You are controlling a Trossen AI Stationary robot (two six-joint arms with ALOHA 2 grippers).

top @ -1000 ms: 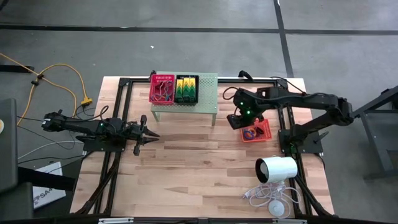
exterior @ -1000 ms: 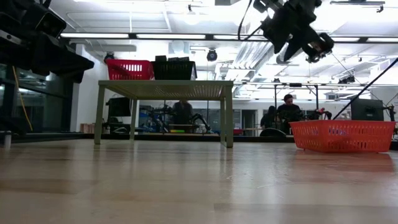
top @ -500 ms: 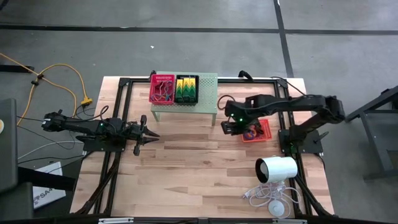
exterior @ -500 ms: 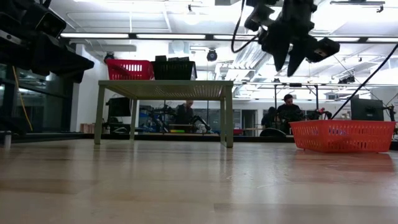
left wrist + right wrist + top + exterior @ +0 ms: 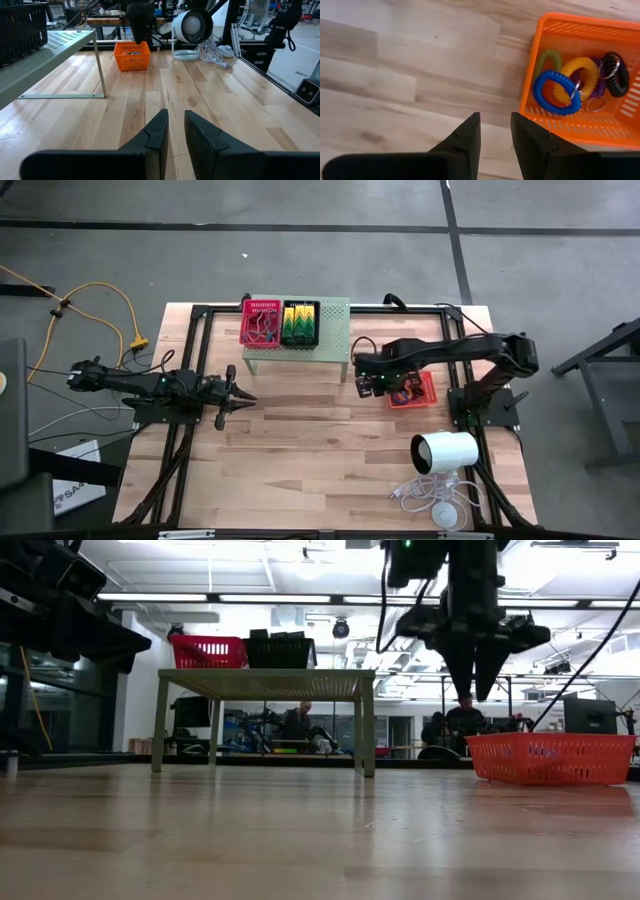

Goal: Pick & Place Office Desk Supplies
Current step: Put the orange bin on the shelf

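Now the right claw (image 5: 492, 131) is held empty, its fingers a little apart, over bare wood just beside the orange basket (image 5: 540, 60). Coiled rings (image 5: 557, 92) lie inside that basket, nearer this arm.

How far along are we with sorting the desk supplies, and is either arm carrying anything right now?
Done: the pink-red tray and black tray sit filled on the green stand. In hand: nothing; the right gripper hangs above bare wood beside the orange tray, fingers slightly apart and empty. The left gripper waits raised at the table's left, empty. Left: the coil rings lie in the orange tray, itself down on the table.
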